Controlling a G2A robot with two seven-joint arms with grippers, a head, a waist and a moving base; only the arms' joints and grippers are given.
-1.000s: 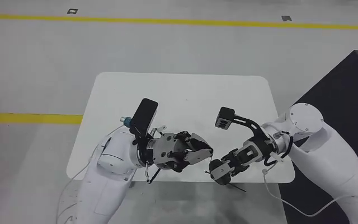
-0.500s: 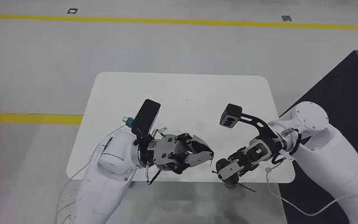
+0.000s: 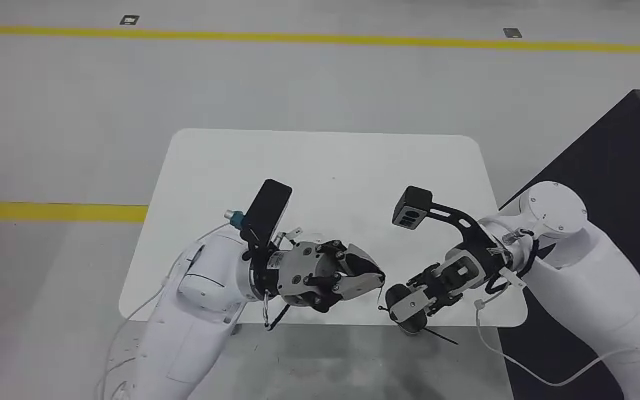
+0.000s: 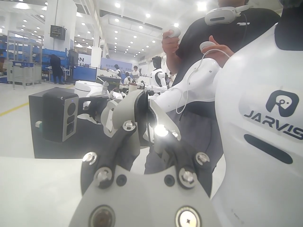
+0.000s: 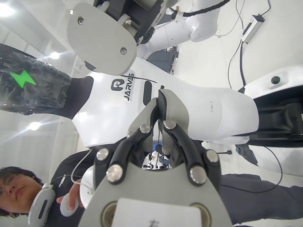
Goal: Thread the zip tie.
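The left gripper (image 3: 370,280) is seen at lower centre of the top view, over the near edge of the white table (image 3: 330,160). The right gripper (image 3: 393,300) is placed just beside it, to the right and slightly lower, tip to tip. The two are close but a small gap is left between them.

Left fingers are pressed together. In the right wrist view a thin black strand, taken to be the zip tie (image 5: 142,79), is seen coming out from under the left gripper's grey finger plate at upper left and running toward frame centre. Its free tip ends just short of the right gripper's fingertips. The right fingers are also clamped together, and a small black stub is seen poking from between the pads at centre. It is probably the tie's head end, but it is too small to be confirmed.

Step in hand, as judged: alignment of tail with head, both ends pinched, insertion not yet made. The task is judged to be in its middle part.

For the next move, fine lateral and angular correction is called for so the tip is lined up with the head slot, then a short straight push. The strand is thin and flexible, so bending or glancing off is to be expected if it is pushed off-axis.
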